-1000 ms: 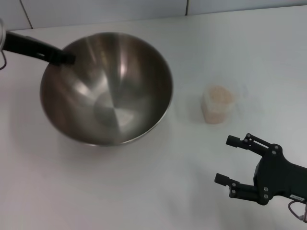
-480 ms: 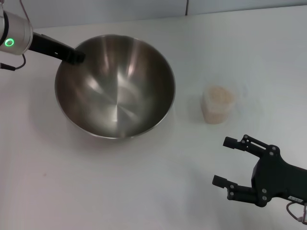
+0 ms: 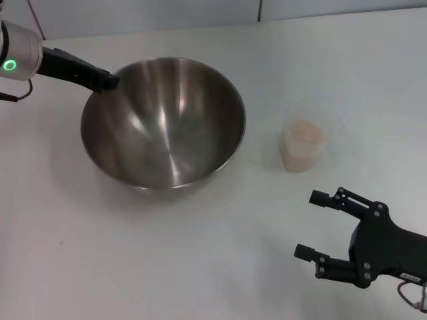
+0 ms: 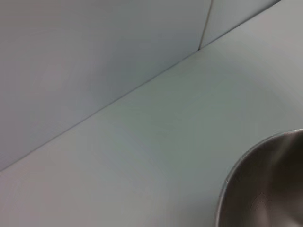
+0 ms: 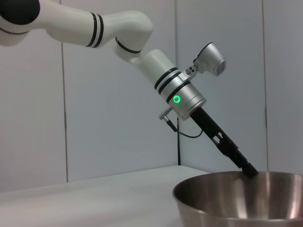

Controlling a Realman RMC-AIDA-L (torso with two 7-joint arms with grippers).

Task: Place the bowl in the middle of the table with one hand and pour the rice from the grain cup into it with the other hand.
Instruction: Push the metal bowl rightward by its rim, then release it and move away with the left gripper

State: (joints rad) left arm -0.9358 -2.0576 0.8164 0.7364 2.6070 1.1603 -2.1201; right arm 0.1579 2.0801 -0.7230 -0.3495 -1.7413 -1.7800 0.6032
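Observation:
The steel bowl (image 3: 163, 123) sits left of the middle of the white table (image 3: 200, 253). My left gripper (image 3: 107, 81) is shut on its far left rim. The right wrist view shows the same grip (image 5: 248, 170) on the bowl (image 5: 236, 201). Part of the bowl's rim shows in the left wrist view (image 4: 265, 189). The clear grain cup (image 3: 303, 145) stands upright to the right of the bowl, filled with pale rice (image 3: 305, 133). My right gripper (image 3: 309, 224) is open and empty, near the front right, a short way in front of the cup.
A grey panelled wall (image 3: 147, 13) runs along the table's far edge. The left arm (image 5: 118, 28) reaches in from the far left. Bare table lies between the bowl and the cup and along the front.
The left gripper has moved the bowl to the right, toward the table's middle, and the bowl has levelled out. The right gripper has barely moved. The cup has stayed put.

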